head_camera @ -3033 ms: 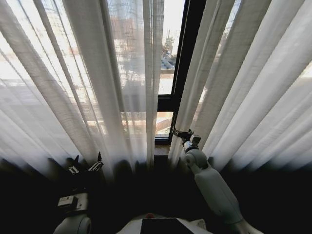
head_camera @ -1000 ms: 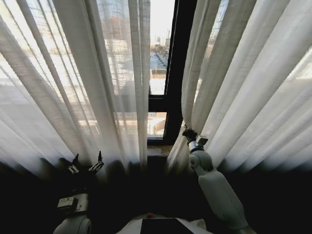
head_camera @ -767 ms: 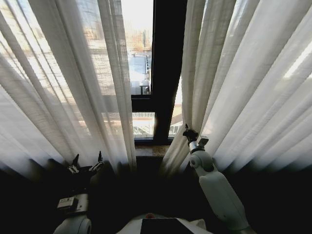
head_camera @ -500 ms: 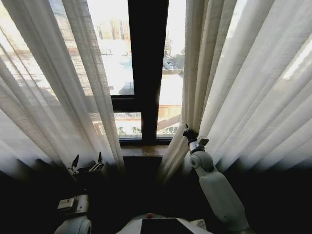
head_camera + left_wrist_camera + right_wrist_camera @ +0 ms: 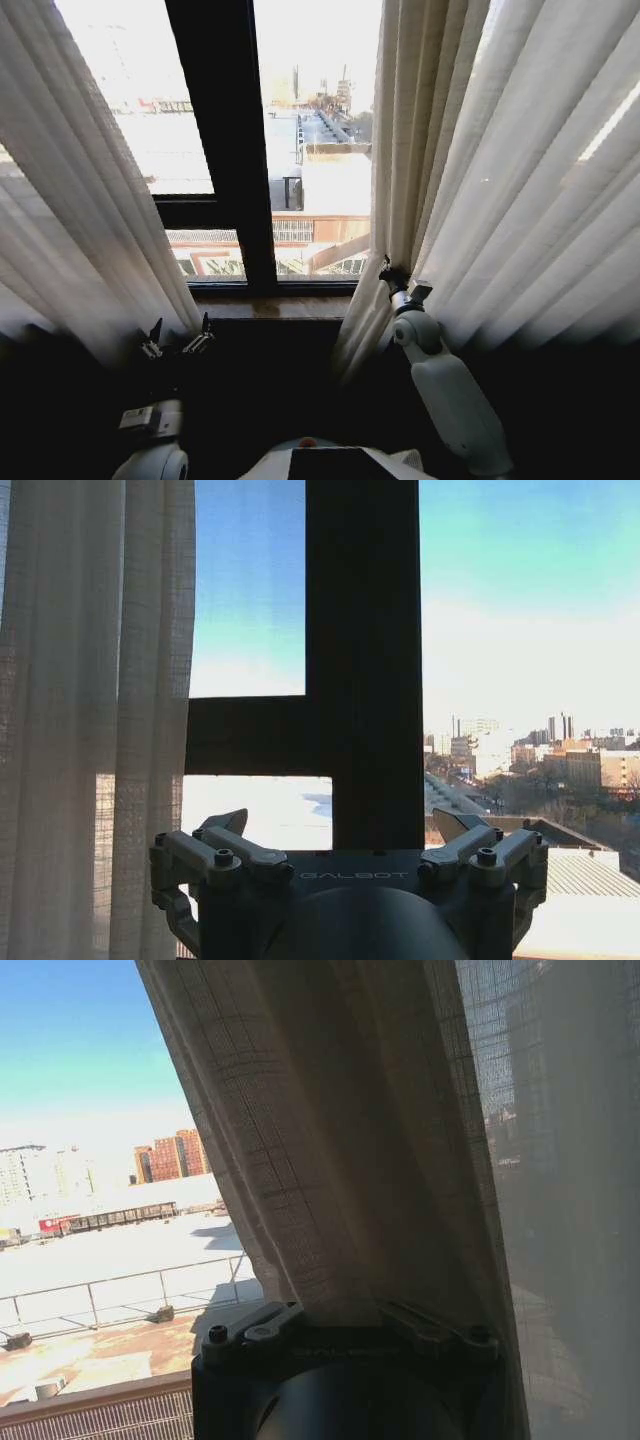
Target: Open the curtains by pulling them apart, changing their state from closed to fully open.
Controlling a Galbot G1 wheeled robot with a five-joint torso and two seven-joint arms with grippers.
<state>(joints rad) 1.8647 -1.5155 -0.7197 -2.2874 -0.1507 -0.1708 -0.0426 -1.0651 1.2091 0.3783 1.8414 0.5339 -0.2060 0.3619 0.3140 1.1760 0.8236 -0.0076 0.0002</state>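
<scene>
Curtains [image 5: 480, 170] hang parted before me, one panel bunched to my left and the other to my right, with the black window frame [image 5: 222, 150] bare between them. My right gripper [image 5: 398, 283] is pinched shut on the inner edge of the right panel, fabric draped over it. My left gripper [image 5: 177, 336] sits low, fingers spread and holding nothing, beside the left panel's lower edge.

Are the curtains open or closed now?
Partly open. The left curtain and right curtain hang apart, with bare window frame between. The right claw sits against the right one's edge.
</scene>
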